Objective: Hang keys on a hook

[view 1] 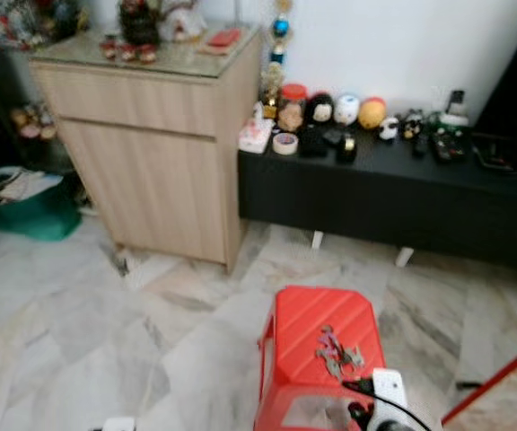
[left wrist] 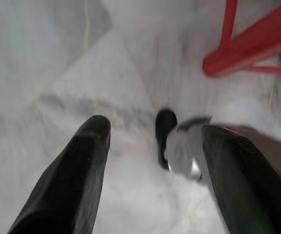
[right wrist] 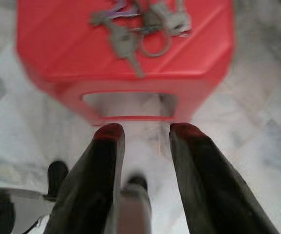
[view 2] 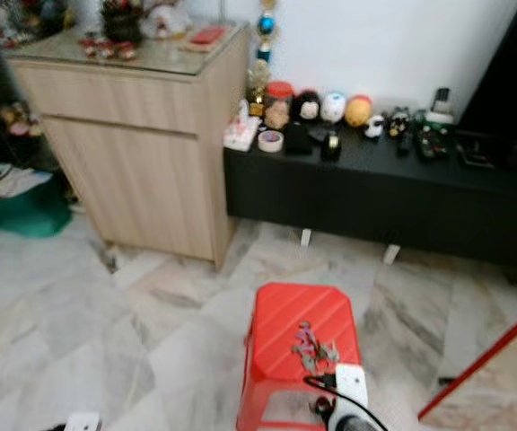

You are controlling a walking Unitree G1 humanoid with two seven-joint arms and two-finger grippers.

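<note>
A bunch of grey keys (view 1: 337, 351) lies on the top of a red plastic stool (view 1: 308, 319), toward its near right corner. In the right wrist view the keys (right wrist: 140, 27) lie ahead of my right gripper (right wrist: 144, 131), which hangs open just short of the stool's near edge (right wrist: 130, 78), nothing between its fingers. My right wrist (view 1: 386, 395) shows at the bottom of the left eye view. My left gripper (left wrist: 155, 131) is open over the marble floor, beside a red stool leg (left wrist: 250, 46).
A light wooden cabinet (view 1: 155, 144) stands at the back left, with a low black bench (view 1: 393, 193) full of small figures beside it against the white wall. A green bin (view 1: 30, 206) sits at far left. A red-edged panel (view 1: 496, 382) leans at right.
</note>
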